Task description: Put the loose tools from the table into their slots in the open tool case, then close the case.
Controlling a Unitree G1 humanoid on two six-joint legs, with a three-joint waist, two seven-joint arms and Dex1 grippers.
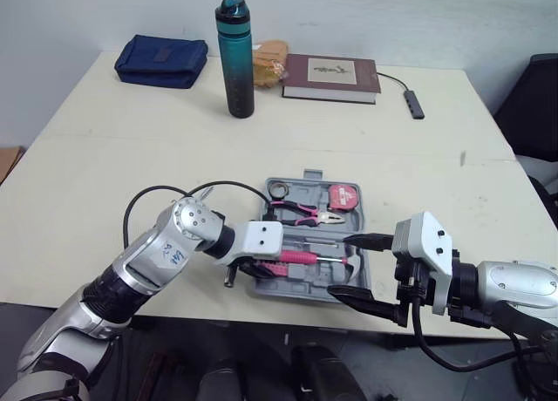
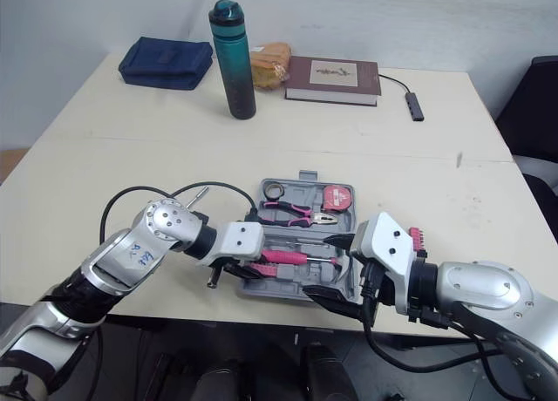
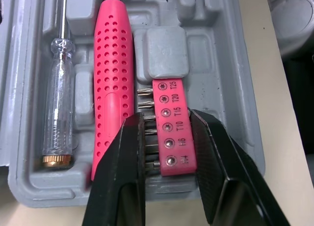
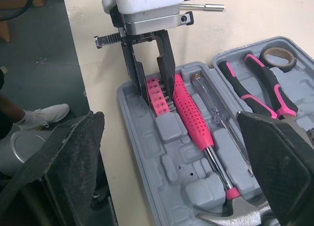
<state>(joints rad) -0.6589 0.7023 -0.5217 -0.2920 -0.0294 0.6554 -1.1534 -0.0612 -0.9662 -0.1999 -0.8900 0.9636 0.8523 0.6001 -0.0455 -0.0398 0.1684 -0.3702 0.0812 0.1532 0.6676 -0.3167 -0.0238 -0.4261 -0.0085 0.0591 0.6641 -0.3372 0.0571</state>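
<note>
While left gripper [image 3: 167,119] jaws clasp it, bit holder [image 3: 171,96] lies in case [image 3: 218,64]

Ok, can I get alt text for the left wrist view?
The left gripper clamps a pink bit holder by its long sides inside the grey tool case. Beside the holder lie a pink dotted tool handle and a clear-handled screwdriver, each in its slot.

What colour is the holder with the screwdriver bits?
Pink. The bit holder shows best in the left wrist view.
</note>
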